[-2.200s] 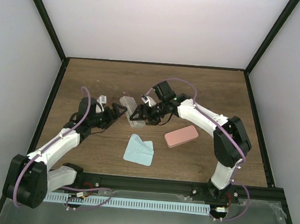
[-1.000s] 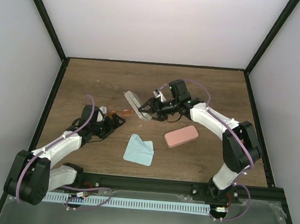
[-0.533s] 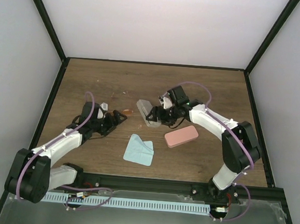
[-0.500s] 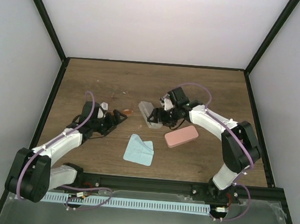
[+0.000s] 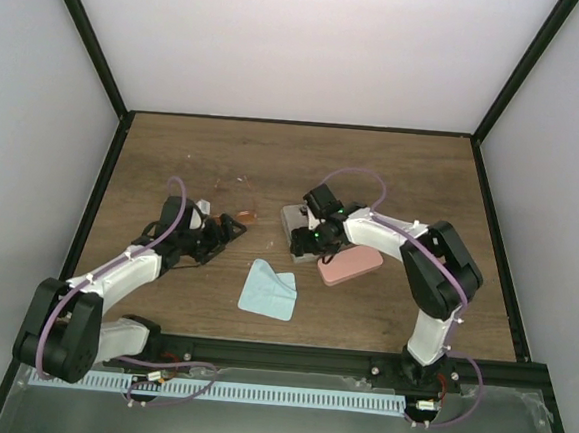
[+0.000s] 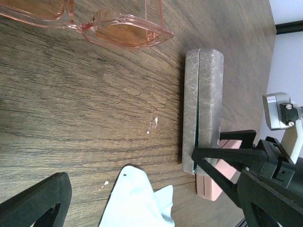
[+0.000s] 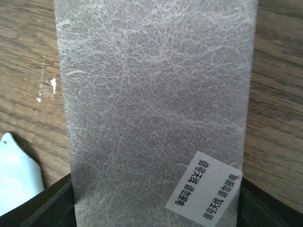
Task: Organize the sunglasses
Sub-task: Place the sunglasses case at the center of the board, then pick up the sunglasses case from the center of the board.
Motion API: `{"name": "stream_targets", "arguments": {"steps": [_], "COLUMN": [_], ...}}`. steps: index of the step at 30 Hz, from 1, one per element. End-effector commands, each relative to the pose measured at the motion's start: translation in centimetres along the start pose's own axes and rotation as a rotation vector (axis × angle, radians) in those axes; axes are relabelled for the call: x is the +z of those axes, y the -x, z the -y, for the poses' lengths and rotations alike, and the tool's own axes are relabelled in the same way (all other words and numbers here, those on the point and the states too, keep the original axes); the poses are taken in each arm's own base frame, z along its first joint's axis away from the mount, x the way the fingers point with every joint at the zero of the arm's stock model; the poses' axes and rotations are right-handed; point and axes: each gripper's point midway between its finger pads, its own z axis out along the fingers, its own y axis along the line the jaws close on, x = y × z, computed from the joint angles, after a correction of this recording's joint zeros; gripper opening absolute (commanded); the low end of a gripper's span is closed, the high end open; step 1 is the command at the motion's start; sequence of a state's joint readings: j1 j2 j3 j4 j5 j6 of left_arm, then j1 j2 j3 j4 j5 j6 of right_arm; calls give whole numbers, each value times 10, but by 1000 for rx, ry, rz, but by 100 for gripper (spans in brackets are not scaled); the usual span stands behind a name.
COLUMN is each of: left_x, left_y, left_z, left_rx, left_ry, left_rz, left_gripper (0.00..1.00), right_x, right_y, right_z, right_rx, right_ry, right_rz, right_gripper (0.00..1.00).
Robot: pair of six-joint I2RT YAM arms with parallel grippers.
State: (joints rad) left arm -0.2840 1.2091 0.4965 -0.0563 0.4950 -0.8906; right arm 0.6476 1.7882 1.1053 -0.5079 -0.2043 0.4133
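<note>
Wrist cams beat the overhead here

The right wrist view catches a white sticker (image 7: 203,191) with Chinese print I can't read on the grey case (image 7: 156,94); overhead misses it. The right gripper (image 5: 305,240) is clamped on that case, mid-table (image 5: 373,173). The left wrist view shows the orange-lensed sunglasses (image 6: 120,34) lying flat between the case and the left edge, with the left gripper (image 5: 233,228) spread wide beside them.

A white sticker (image 7: 203,193) on the grey case (image 7: 156,94) bears Chinese characters.
</note>
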Motion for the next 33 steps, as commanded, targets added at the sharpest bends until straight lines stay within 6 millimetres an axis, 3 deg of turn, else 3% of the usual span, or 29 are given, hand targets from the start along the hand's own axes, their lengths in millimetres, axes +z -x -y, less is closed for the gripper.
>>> {"name": "stream_targets", "arguments": {"steps": [1, 12, 16, 26, 33], "left_x": [-1, 2, 2, 4, 5], "left_y": [3, -4, -7, -11, -14], "left_z": [4, -5, -9, -15, -19], "left_rx": [28, 26, 24, 24, 20], "left_ry": [-3, 9, 14, 25, 30], "left_rz": [4, -14, -21, -36, -42], "left_gripper": [98, 98, 98, 98, 98], "right_x": [18, 20, 22, 19, 10], "right_y": [-7, 20, 26, 41, 54], "right_z": [17, 18, 17, 10, 2], "right_rx": [-29, -54, -55, -61, -68], "right_ry": [-121, -192, -198, -188, -174], "right_rz": [-54, -23, -13, 11, 48], "right_gripper": [60, 85, 89, 83, 89]}}
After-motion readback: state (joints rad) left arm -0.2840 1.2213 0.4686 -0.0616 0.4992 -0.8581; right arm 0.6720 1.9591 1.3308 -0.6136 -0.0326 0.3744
